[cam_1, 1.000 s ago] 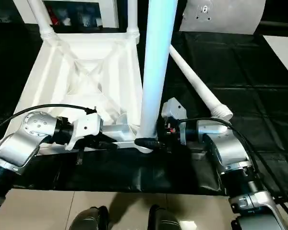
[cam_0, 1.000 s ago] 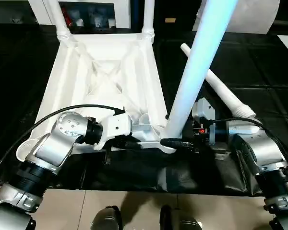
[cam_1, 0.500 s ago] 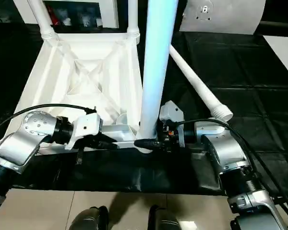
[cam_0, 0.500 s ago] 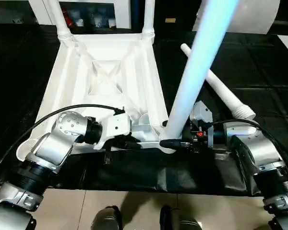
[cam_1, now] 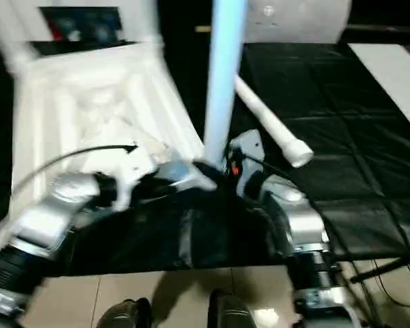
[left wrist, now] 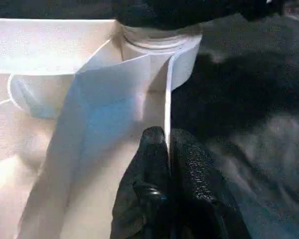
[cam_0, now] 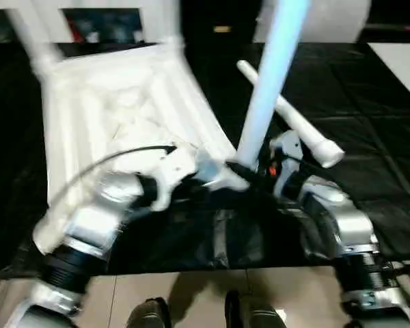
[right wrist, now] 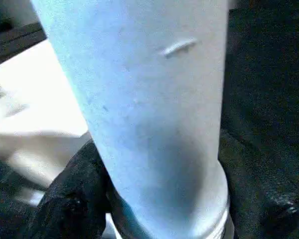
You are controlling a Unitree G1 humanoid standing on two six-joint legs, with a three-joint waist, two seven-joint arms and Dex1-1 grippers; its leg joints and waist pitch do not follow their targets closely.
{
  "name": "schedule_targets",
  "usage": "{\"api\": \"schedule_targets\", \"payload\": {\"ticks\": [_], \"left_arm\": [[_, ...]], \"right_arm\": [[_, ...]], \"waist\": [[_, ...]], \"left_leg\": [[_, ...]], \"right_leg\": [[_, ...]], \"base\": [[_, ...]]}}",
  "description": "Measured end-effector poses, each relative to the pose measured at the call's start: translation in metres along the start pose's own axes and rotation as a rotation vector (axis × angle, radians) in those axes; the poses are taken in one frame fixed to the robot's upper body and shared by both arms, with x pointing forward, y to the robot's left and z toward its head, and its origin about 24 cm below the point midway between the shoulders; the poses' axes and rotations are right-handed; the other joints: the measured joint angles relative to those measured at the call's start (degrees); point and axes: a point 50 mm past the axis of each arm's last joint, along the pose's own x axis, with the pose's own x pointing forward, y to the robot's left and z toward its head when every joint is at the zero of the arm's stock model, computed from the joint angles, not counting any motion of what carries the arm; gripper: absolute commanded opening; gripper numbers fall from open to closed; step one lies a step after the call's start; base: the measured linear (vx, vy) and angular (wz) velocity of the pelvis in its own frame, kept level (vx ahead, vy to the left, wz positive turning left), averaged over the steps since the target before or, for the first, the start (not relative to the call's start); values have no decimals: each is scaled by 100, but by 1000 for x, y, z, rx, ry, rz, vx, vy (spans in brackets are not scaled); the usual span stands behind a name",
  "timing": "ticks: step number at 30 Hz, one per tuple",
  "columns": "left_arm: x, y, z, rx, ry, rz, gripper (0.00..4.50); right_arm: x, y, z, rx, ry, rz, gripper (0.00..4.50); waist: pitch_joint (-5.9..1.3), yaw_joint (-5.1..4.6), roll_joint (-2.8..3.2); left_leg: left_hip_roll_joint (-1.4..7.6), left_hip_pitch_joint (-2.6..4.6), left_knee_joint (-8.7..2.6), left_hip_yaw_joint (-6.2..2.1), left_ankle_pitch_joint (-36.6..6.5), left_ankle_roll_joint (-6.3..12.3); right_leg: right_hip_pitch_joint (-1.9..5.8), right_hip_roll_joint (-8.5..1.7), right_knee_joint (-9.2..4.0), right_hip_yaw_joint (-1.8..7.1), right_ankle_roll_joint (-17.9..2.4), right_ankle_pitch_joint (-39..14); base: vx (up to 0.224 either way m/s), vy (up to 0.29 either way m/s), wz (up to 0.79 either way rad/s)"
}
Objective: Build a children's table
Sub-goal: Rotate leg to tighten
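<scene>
The children's table lies upside down: its white ribbed top [cam_0: 123,102] rests on the black cover, with two legs [cam_0: 31,41] standing in the far corner sockets. A third leg [cam_0: 266,82] stands upright in the near right corner socket [left wrist: 159,50]. My right gripper [cam_0: 249,167] is shut around that leg's base, a black finger [right wrist: 65,199] showing on each side of it. Just left of that corner, my left gripper [left wrist: 168,144] is shut on the top's thin rim. A fourth leg [cam_0: 297,126] lies loose on the cover behind my right wrist.
The black-covered worktable [cam_0: 369,102] ends just in front of my forearms, with tiled floor [cam_0: 191,294] and my feet below it. A pale board [cam_1: 307,20] leans at the back right. Dark shelving stands behind the table top.
My right gripper is still closed around the upright leg's base. The left gripper still pinches the rim. The whole picture has shifted and tilted with the camera.
</scene>
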Motion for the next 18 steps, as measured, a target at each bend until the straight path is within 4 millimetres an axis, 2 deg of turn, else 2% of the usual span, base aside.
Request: {"api": "schedule_targets", "payload": {"ticks": [3, 5, 6, 8, 10, 12, 14, 18], "left_arm": [[17, -10, 9, -39, -36, 82, 0], [20, -13, 11, -39, -44, 84, 0], [19, -12, 11, -34, -43, 83, 0], [18, -12, 12, -22, -41, 80, 0], [15, -10, 11, -1, -34, 71, 0], [10, -7, 9, 26, -25, 52, 0], [6, -5, 8, 45, -23, 22, 0], [-10, -2, 2, 104, -5, -76, 0]], "right_arm": [[8, 1, 2, 44, -50, -200, 274], [9, 1, 3, 48, -59, -228, 274], [8, 1, 4, 45, -64, -226, 309], [8, 2, 4, 46, -71, -213, 347], [7, 3, 4, 44, -77, -178, 354], [5, 3, 3, 24, -70, -136, 388], [2, 3, 2, 2, -52, -84, 391], [-15, -13, 8, -112, -15, 46, 436]], "waist": [[-3, 9, 7], [-3, 12, 7], [-4, 20, 8], [-3, 25, 7], [-3, 20, 7], [-3, 16, 7], [-3, 27, 7], [-2, 91, 7]], "left_leg": [[0, -7, -2, 0, 1, -1], [-1, -12, -6, 0, 0, -1], [-1, -12, -15, 0, -1, -1], [-1, -14, -25, -1, -1, -1], [2, -12, -32, -1, -1, 0], [5, -10, -37, -3, 0, -1], [9, -18, -37, -9, 0, -1], [10, -30, -37, -14, 2, 6]], "right_leg": [[-4, 0, -2, -1, 2, -1], [-6, 0, -12, -1, 3, -2], [-5, 0, -16, -1, 3, -1], [-7, 2, -18, -4, -5, 4], [-7, 3, -18, -11, -25, 16], [-8, 3, -18, -18, -24, 16], [-9, 3, -22, -32, -24, 15], [-6, 2, -33, -40, -28, 17]], "base": [[0, 0, 0], [0, 0, 0], [0, 0, 0], [0, 0, 0], [0, 0, 0], [0, 0, 0], [0, 0, 0], [0, 0, 0]]}}
